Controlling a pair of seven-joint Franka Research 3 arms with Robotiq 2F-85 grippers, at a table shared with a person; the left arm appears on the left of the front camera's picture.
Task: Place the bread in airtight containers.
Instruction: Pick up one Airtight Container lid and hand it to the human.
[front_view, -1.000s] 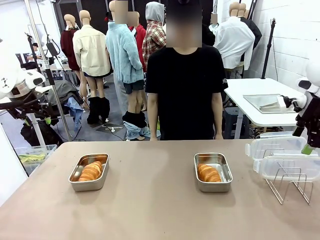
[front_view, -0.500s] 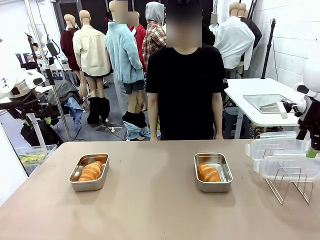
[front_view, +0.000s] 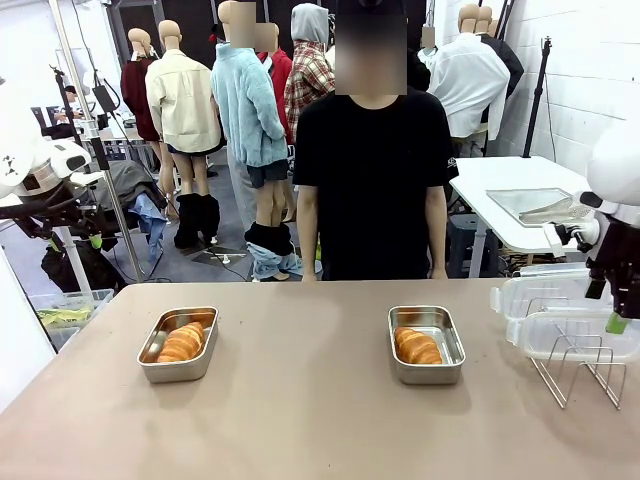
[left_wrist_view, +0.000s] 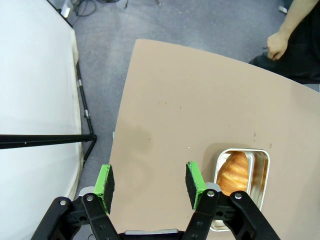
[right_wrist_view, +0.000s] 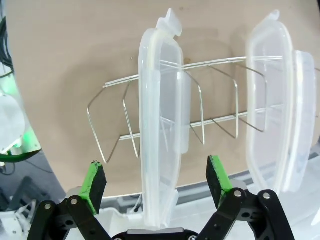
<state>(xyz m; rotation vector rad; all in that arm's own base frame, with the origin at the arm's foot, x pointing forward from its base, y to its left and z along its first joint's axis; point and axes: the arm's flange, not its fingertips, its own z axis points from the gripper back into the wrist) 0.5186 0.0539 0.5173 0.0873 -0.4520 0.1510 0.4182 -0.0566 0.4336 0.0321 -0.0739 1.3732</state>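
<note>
Fingers (left_wrist_view: 105, 186) of the left gripper (left_wrist_view: 149, 184) stood well apart with nothing between them, hanging high by the far-left corner of the brown table (front_view: 310, 420). The right gripper (right_wrist_view: 156, 181) was spread wide too, holding nothing, above the table's right end.

Two steel tins sat uncovered on the table, well apart. The left tin (front_view: 175, 374) held one golden roll (front_view: 182, 343) and the right tin (front_view: 428, 375) held another (front_view: 417, 347), each lying inside its tin.

At the right end, a wire rack (front_view: 580, 370) held two clear plastic lids. From the right wrist, one lid (right_wrist_view: 160, 125) stood on edge in the rack, straight in line with the gap between the green pads (right_wrist_view: 95, 181) but touched by neither, and the second lid (right_wrist_view: 272, 100) stood beside it in another slot.

A person in a black shirt (front_view: 370, 180) stood at the far side, arms down. Behind, a flat steel tray (front_view: 530, 205) lay on a white side table.

From the left wrist, one black finger covered the near corner of the left tin (left_wrist_view: 265, 165), so just part of its roll (left_wrist_view: 239, 172) showed. From the front, the right arm was cut by the picture's edge, and the lids' clear plastic made their outlines hard to trace.
</note>
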